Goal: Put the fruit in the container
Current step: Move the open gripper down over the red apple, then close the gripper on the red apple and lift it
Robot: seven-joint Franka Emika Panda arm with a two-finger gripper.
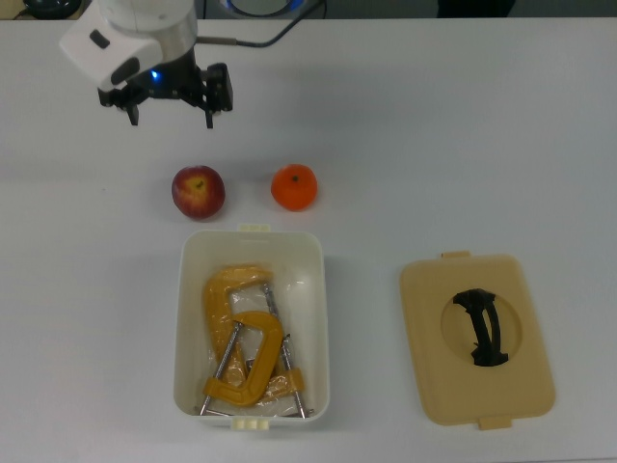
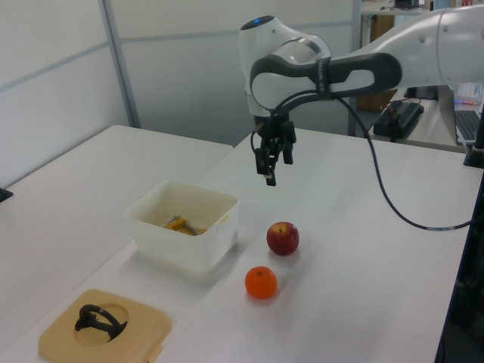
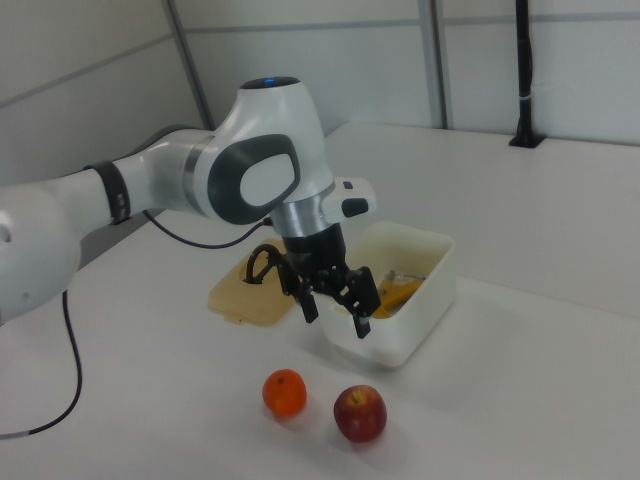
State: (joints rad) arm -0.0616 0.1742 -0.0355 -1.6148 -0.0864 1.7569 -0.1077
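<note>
- The apple [image 1: 199, 191] sits on the white table [image 1: 463, 125], left of the middle in the top view. It is red with yellow bits.
- The orange [image 1: 294, 187] sits just to the apple's right in the top view. The two fruits are close but not touching.
- The tub [image 1: 318, 318] is just below both fruits in the top view. It is white, with its top open.
- Two yellow clamps [image 1: 243, 349] lie inside the tub. No fruit is in it yet.
- The claw [image 1: 172, 119] hangs in the air in the upper left of the top view, above the apple in the frame.
- The claw is wide open and holds nothing.
- In the left view the claw [image 2: 270, 169] is up high, well apart from the apple [image 2: 283, 238] and the orange [image 2: 261, 282].
- In the right view the claw [image 3: 335, 310] points down, with the apple [image 3: 360, 413] and orange [image 3: 285, 392] low in the frame.
- I think this is the first step: going for a fruit. The apple looks like the nearest one.
- Next, the claw needs to go over the apple, come down around it, and close on its sides.
- Then the apple must go up and over the tub wall.
- The tan lid [image 1: 477, 338] lies flat at the lower right of the top view, well apart from the tub.
</note>
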